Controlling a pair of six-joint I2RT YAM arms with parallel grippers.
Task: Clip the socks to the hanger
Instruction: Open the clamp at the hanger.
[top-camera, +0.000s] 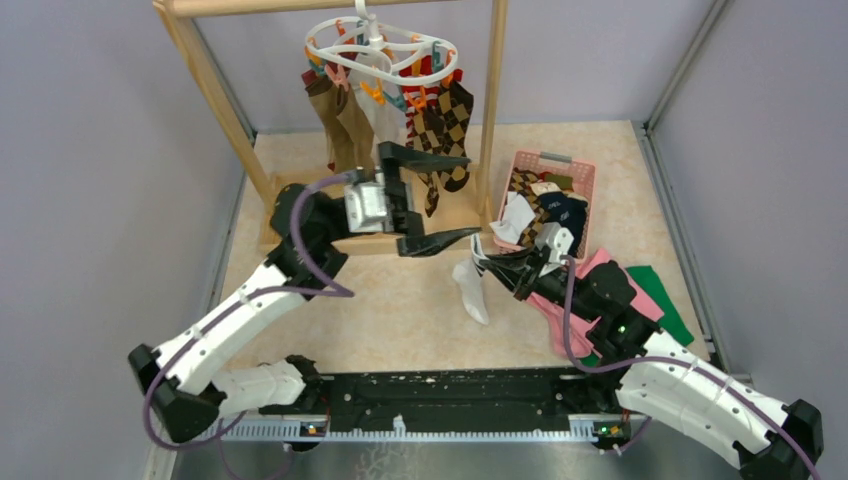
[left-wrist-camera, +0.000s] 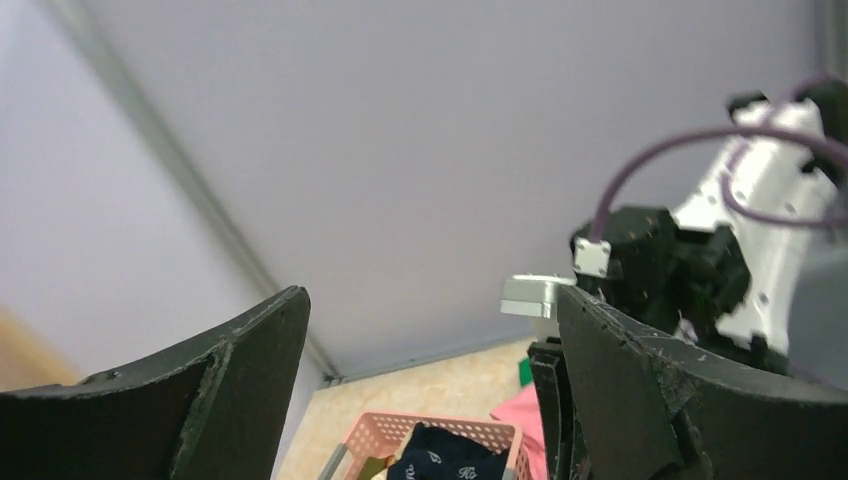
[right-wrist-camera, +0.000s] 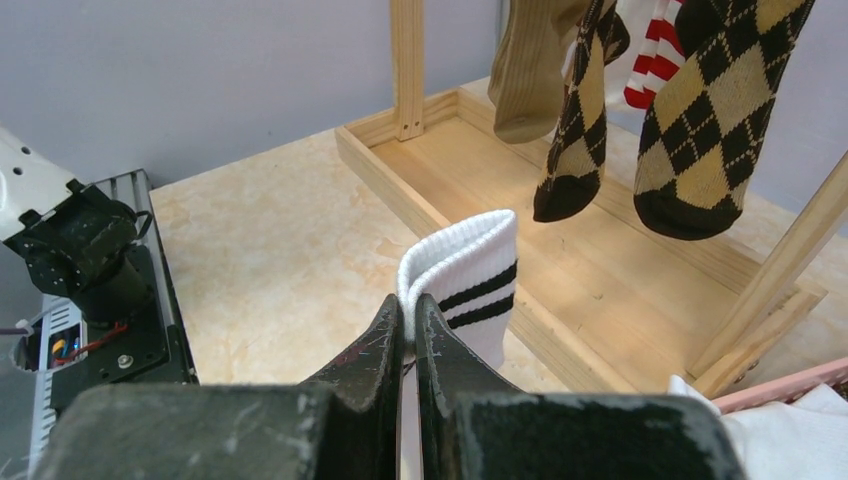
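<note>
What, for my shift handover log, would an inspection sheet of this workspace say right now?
Surface: beige tabletop, bare in the middle.
Job's things: hanger hooked on the wooden rack, with clipped socks dangling from it; one white sock with black stripes is off the hanger; spare socks lie in the pink basket.
Clutter: pink cloth and green cloth under the right arm.
Grippers: left gripper open and empty, beside the clipped socks; right gripper shut on the white sock's cuff.
Cables: purple cables loop along both arms, not snagged as far as can be seen.
Surroundings: grey walls on three sides.
</note>
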